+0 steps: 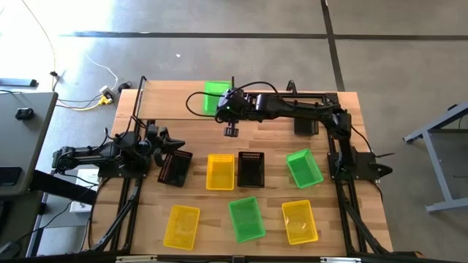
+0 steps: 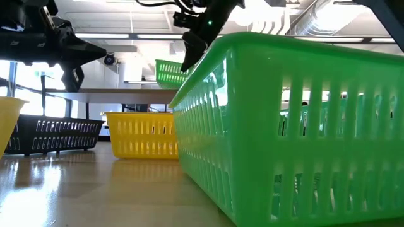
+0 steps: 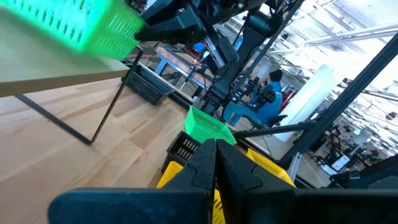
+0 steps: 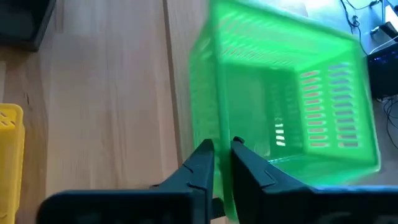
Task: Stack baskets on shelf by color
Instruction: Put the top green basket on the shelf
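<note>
On the slatted wooden tabletop [image 1: 274, 197] lie eight slotted mesh baskets, three yellow, two green, three black, while the right tool [image 4: 221, 163] pinches the rim of a third green basket [image 4: 292, 93] on the shelf [image 1: 175, 102], the left tool [image 3: 216, 163] closed, empty.
</note>
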Robot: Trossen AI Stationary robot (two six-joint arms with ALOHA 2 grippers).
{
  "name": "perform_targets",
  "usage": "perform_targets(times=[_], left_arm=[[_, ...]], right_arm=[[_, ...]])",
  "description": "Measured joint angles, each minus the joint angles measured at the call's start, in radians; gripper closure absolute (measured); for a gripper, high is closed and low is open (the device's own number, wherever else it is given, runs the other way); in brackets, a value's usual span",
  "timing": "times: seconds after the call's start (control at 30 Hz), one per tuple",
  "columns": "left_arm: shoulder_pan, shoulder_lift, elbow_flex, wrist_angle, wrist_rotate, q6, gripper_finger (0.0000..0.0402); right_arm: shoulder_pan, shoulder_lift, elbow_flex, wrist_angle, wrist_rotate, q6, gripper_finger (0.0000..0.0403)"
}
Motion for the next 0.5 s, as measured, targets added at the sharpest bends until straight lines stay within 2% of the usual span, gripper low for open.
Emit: perform_targets(times=[0.27,0.5], left_arm=[[0.000,0.000,0.000,0.000,0.004,0.036,0.0398],[0.000,0.000,0.000,0.000,0.008,0.035,0.0355]], right_arm=[[0.000,0.000,0.000,0.024,0.000,0.012,0.0332],[0.000,0.000,0.036,0.024,0.005,0.085,0.0327]])
